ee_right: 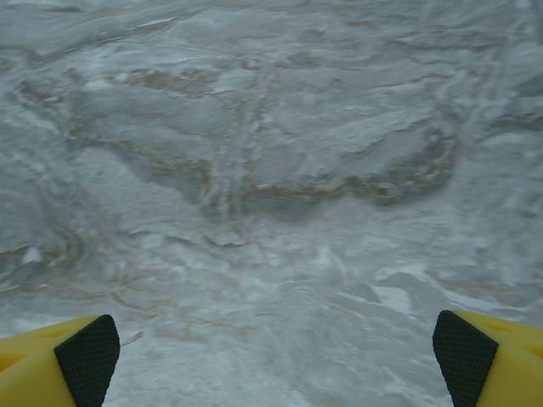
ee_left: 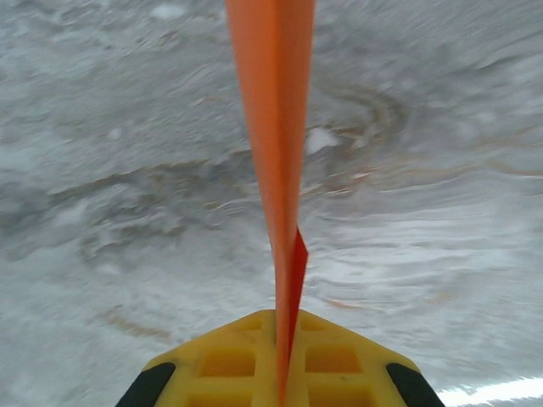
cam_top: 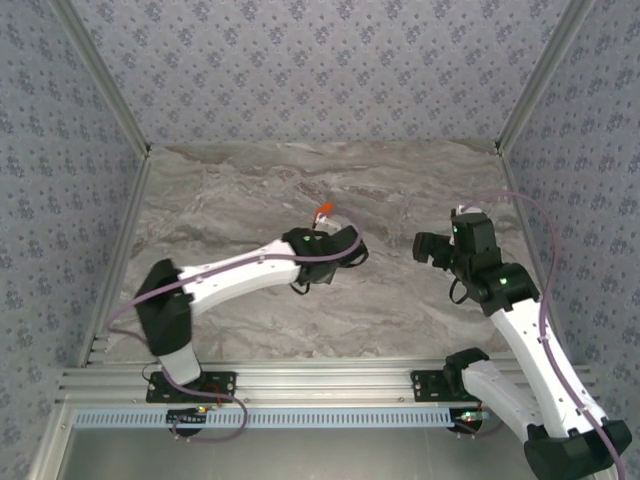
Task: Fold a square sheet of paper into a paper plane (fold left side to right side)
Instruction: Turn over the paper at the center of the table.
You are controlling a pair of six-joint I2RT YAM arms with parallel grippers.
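The square sheet of paper stands folded into a slim orange-red paper plane (ee_left: 273,127), seen edge-on and running up from my left gripper (ee_left: 285,373). The yellow jaws are shut on its lower end, above the grey marbled table. From above, a small orange tip of the paper plane (cam_top: 322,211) pokes out beyond the left gripper (cam_top: 322,226) near the table's middle. My right gripper (cam_top: 432,248) hovers to the right of it, apart from the paper. Its fingers (ee_right: 81,360) stand wide open over bare table, with nothing between them.
The grey marbled tabletop (cam_top: 250,190) is walled by patterned panels at the back and both sides. An aluminium rail (cam_top: 320,385) with the arm bases runs along the near edge.
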